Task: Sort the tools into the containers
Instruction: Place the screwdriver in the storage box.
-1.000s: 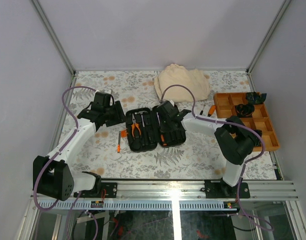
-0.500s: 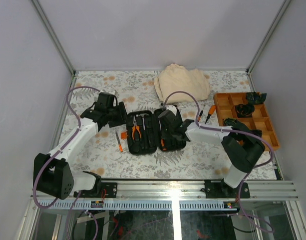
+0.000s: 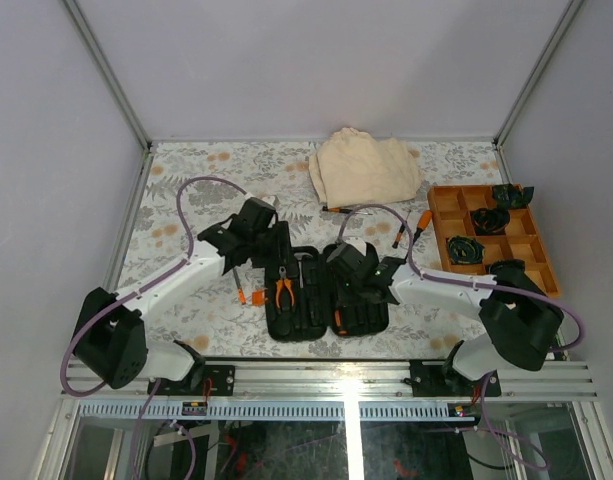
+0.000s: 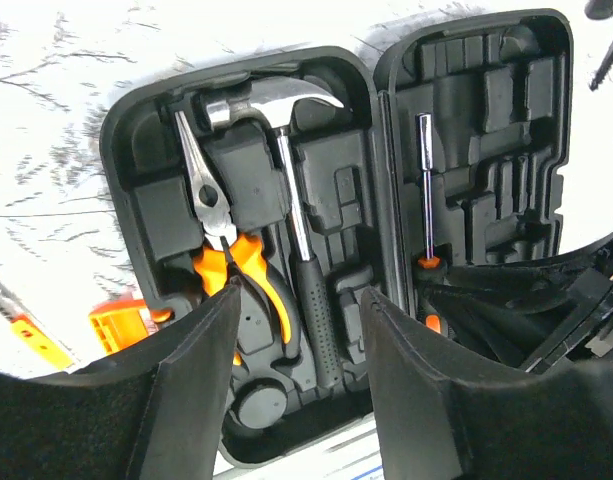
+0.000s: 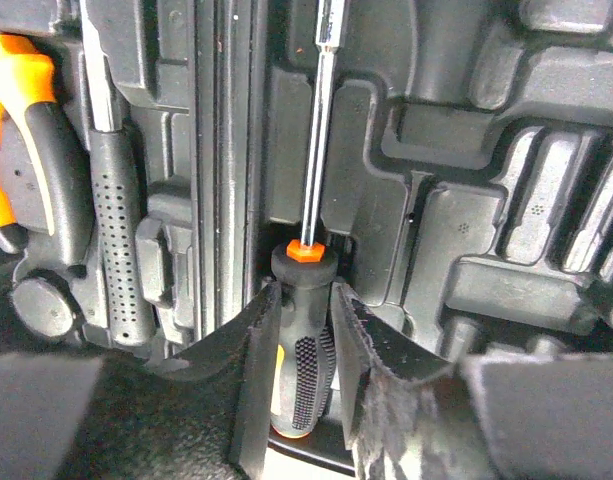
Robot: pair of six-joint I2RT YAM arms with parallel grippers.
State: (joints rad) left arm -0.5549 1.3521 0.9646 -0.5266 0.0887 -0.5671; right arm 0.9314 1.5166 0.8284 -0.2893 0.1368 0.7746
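The black hard-plastic tool case (image 3: 286, 330) lies open at six o'clock on the tabletop (image 3: 186, 190). In its right half the black-and-orange-handled screwdriver (image 5: 304, 340) sits in a slot, shaft toward twelve, with my right end effector (image 5: 304, 300) straddling the handle so tightly I cannot tell whether it grips. If the handle is not fully seated, lifting away could drag it out or shift the case; my left end effector (image 4: 301, 290), fingers apart and empty over the orange-handled pliers (image 4: 211, 210), could knock them loose.

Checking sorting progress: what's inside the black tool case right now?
Pliers and a hammer lie in one half, a screwdriver in the other, between the fingers of the right hand. Slots under it are hidden.
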